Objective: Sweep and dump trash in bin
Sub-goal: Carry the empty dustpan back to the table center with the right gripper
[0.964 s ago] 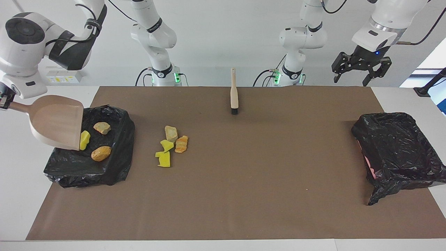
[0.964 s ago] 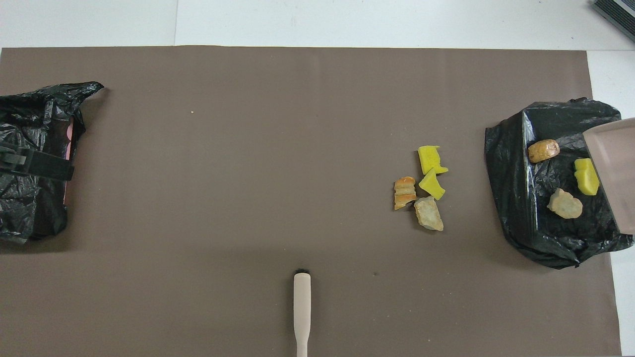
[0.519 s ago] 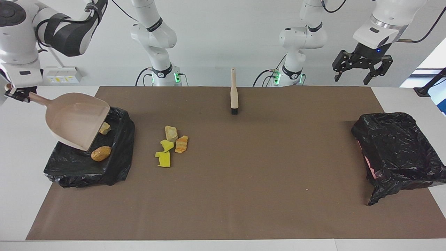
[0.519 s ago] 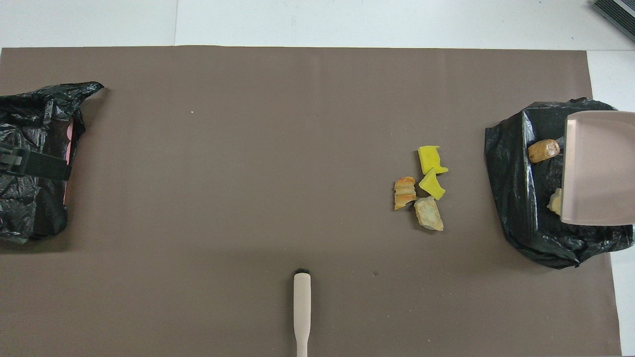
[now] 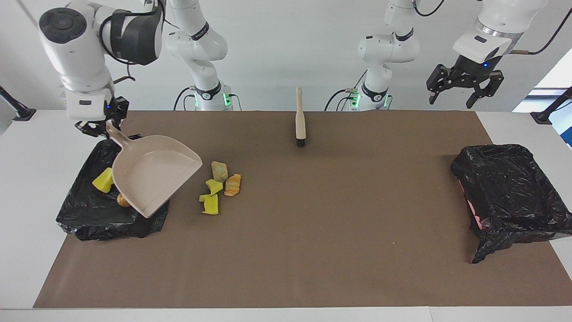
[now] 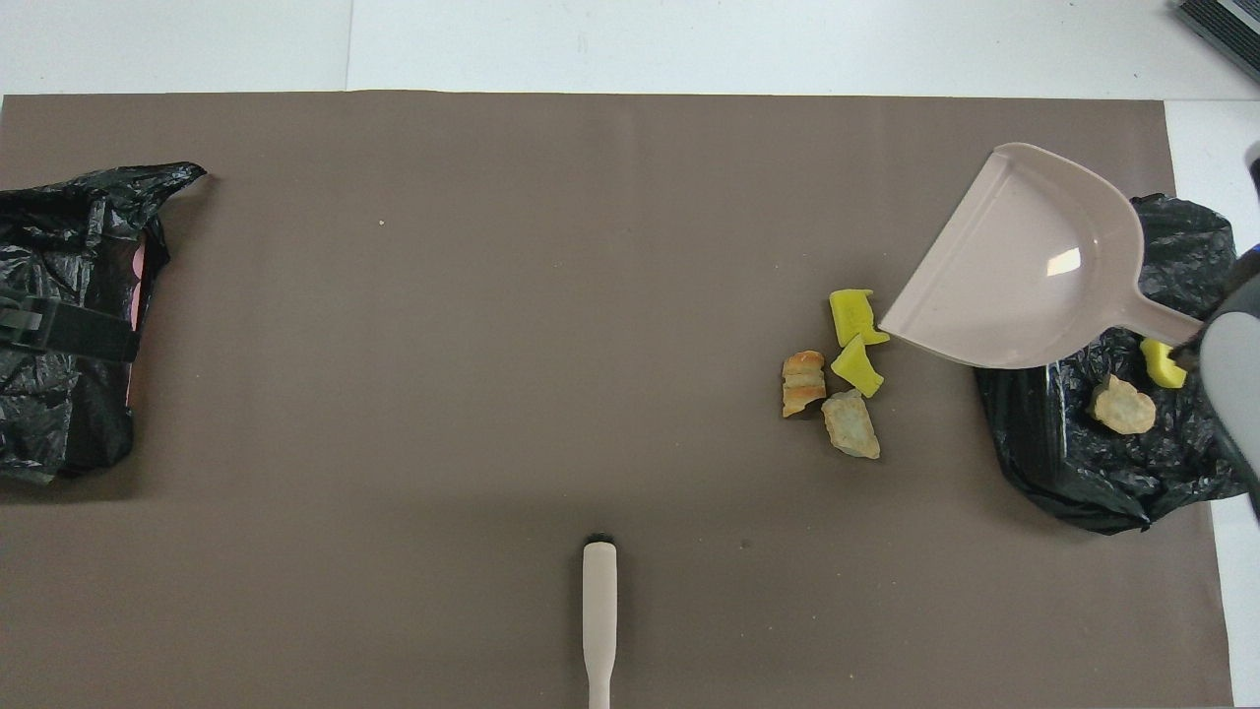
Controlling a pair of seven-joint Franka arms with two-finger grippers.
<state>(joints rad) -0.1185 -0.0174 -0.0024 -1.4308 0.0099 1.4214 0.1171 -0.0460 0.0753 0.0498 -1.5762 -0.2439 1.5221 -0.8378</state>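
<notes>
The bench carries a brown mat that covers most of its top. Two bins lined with black bags stand on the mat, one at each end: the bin at the right arm's end and the bin at the left arm's end.

The beige dustpan is held in the air, tilted, with its wide mouth over the mat between that bin and the loose scraps. Its pan is empty. The right claw is clamped on the dustpan handle, over the bin at the right arm's end. The left claw hangs with its fingers spread wide and holds nothing, above the left arm's end of the bench; this arm waits.

The brush lies on the mat near the robots, midway along the bench, bristles pointing away from them.

The trash is divided. A yellow wedge and two tan lumps lie in the bin at the right arm's end; one lump is mostly hidden by the dustpan. Four scraps lie in a cluster on the mat just beside that bin.
</notes>
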